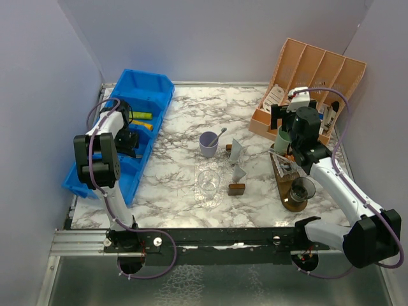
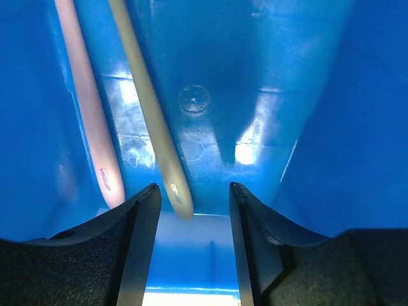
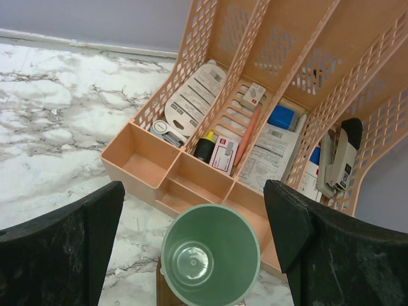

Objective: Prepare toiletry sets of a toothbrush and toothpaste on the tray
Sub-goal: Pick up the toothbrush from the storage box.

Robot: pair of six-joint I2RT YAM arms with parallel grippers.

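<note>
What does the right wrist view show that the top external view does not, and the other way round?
Only the right wrist view: the mint green cup is empty inside, and a stapler lies in the peach organizer. Only the top external view: the blue bin, the lilac cup with a toothbrush, the clear cup, the smoky cup on the wooden tray. Both: the mint green cup, the peach organizer, the marble table.

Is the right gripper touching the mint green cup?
Apart. The right wrist view shows the mint green cup between the fingers of the open right gripper, a clear gap on each side.
</note>
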